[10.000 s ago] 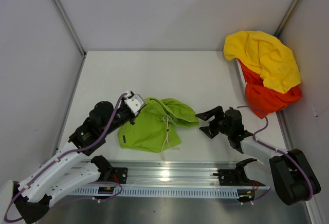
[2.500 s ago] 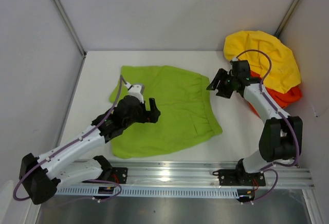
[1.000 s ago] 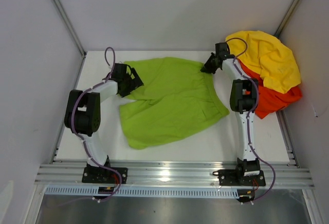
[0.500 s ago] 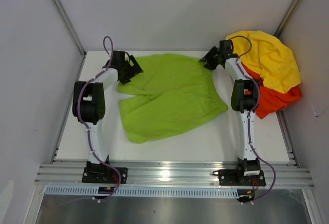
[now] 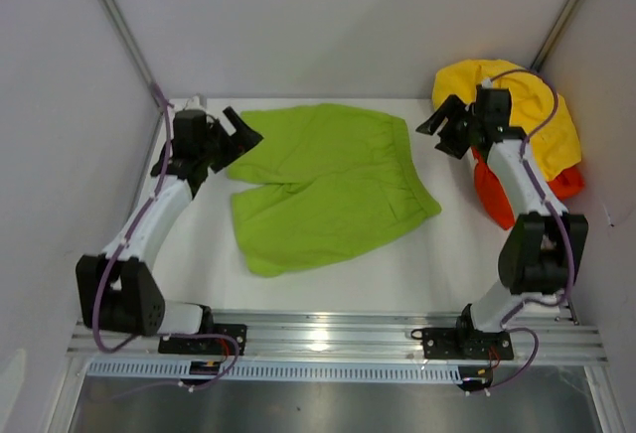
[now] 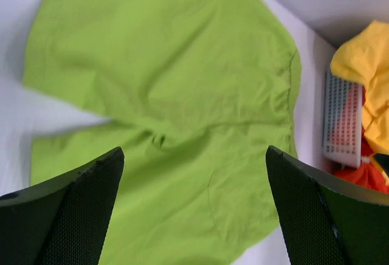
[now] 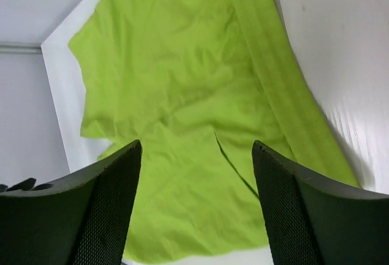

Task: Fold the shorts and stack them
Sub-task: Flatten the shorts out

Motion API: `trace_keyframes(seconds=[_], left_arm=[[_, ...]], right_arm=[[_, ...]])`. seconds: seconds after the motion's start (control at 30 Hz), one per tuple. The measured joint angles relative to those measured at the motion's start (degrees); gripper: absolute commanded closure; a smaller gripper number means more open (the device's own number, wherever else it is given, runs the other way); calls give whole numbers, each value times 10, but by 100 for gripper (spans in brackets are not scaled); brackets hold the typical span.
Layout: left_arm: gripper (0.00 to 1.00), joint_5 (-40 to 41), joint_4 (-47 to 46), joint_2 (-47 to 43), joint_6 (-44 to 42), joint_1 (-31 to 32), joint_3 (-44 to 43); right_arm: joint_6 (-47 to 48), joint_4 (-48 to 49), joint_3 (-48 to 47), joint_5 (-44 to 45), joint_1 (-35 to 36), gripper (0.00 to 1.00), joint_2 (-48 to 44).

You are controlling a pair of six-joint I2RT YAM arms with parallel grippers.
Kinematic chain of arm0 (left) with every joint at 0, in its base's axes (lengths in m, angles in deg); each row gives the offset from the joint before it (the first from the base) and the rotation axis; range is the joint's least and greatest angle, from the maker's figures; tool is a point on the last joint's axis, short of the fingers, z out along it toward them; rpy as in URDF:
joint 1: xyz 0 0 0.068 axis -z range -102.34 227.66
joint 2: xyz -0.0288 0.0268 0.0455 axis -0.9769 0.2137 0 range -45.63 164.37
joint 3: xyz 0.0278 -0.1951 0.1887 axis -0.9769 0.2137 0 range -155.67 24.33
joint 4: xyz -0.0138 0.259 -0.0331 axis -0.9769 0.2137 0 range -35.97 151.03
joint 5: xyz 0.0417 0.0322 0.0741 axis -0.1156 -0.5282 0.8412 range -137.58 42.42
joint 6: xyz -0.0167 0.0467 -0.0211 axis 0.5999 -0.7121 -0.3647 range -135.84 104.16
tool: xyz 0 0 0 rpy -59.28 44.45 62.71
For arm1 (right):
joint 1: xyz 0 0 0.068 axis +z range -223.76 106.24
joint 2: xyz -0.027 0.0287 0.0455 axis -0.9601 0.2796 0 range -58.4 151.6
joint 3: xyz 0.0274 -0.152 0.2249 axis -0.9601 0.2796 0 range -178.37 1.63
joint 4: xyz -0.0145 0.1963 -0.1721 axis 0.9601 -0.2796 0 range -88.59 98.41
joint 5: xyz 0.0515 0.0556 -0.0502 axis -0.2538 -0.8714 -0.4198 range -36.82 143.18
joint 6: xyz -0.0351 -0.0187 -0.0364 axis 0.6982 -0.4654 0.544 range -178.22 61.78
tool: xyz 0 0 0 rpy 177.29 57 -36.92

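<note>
My left end effector [image 5: 241, 132] and right end effector [image 5: 443, 131] gape wide, empty, flanking the lime-green shorts [image 5: 333, 185] spread flat on the counter [image 5: 397, 269]; soft creased cloth, gathered waistband.

I see a white counter [image 5: 397, 274] boxed by plain pale walls [image 5: 338, 26], an aluminium rail [image 5: 328, 332] along the frame's bottom edge.

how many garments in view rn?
3: lime-green shorts spread flat mid-table; yellow garment heaped at the far right edge, lying over an orange-red garment. More may be hidden inside that heap.
</note>
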State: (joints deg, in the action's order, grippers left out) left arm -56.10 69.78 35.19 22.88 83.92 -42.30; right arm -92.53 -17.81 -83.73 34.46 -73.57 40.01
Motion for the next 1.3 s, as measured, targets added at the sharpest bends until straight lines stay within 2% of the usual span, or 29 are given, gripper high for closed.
trace_keyframes(seconds=[0.13, 0.27, 0.43, 0.63, 0.83, 1.3], left_arm=[[1, -15, 24, -104, 3, 0, 116], [1, -18, 90, -205, -8, 2, 213], [1, -27, 156, -346, -21, 6, 297], [1, -32, 191, -451, 13, 75, 359], [1, -19, 194, -491, 56, 94, 402], [2, 38, 183, -439, 123, 111, 436]], right_arm=[[0, 9, 159, 2, 1, 25, -145], [-1, -2, 267, 6, 4, 26, -228], [-2, -28, 344, 19, 9, 27, -309], [-2, -33, 409, 30, 16, 27, -368], [-17, -31, 453, 30, 20, 27, -393], [-21, -20, 453, 30, 31, 27, -391]])
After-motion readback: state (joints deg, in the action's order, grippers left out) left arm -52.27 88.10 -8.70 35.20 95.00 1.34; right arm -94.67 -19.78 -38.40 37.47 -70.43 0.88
